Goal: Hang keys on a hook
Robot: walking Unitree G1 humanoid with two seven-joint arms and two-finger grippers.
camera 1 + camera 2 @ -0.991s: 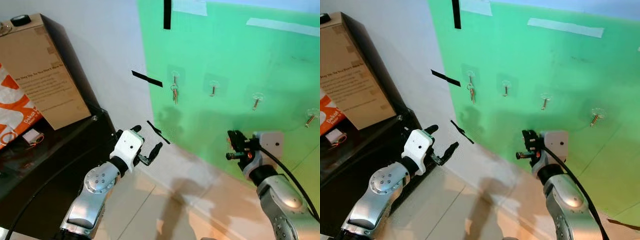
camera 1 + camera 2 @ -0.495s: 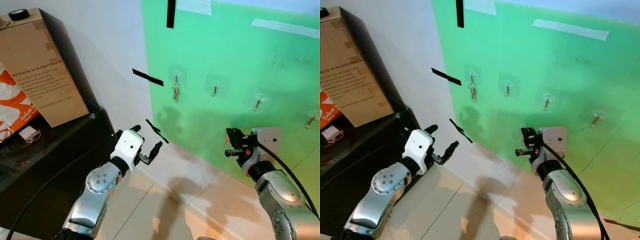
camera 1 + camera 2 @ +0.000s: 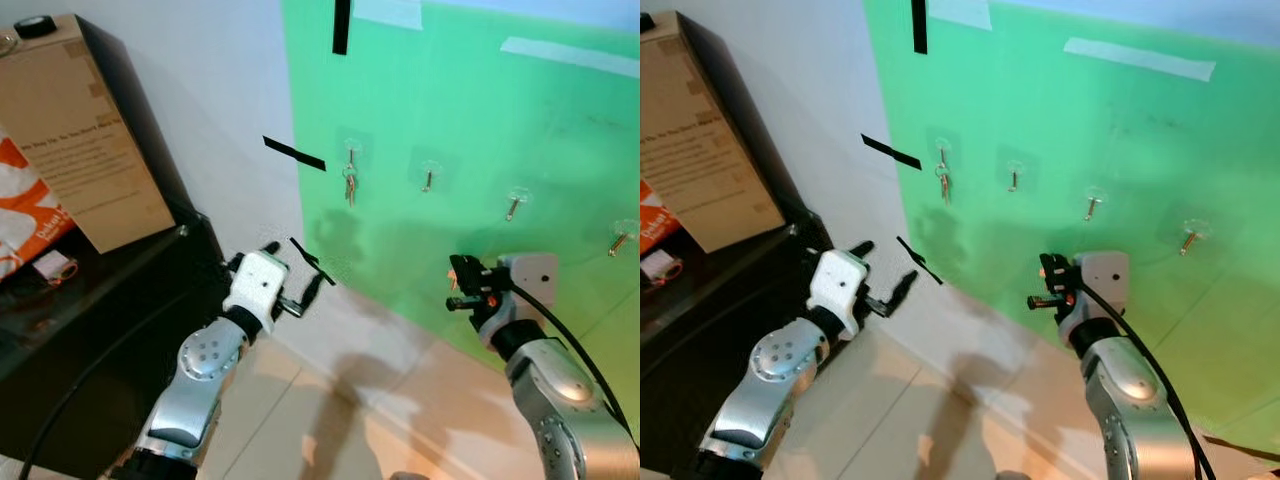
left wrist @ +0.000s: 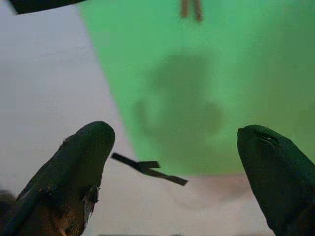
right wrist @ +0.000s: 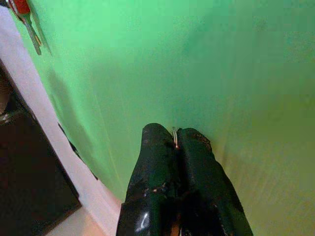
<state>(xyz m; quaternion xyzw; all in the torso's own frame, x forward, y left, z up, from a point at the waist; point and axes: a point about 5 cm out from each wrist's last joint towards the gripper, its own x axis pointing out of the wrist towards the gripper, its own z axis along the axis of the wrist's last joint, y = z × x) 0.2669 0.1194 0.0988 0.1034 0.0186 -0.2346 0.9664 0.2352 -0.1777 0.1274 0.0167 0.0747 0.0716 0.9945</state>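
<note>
The right gripper (image 3: 462, 287), clenched on a thin metal key ring (image 5: 174, 137), should rise toward the bare clear hook (image 3: 428, 178) mid-row on the green wall sheet (image 3: 480, 110).

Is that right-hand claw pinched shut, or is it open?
Shut. In the right wrist view the right gripper's two black fingers press together, a thin sliver of metal pinched at their tips. That metal is a key ring.

White wall (image 3: 215, 110) beside a green sheet (image 3: 470, 120) — black tape strips (image 3: 293, 154) across both. Beige tiled floor (image 3: 290, 400) below. Black cabinet (image 3: 90, 310) at left — cardboard box (image 3: 85, 150) on top.
</note>
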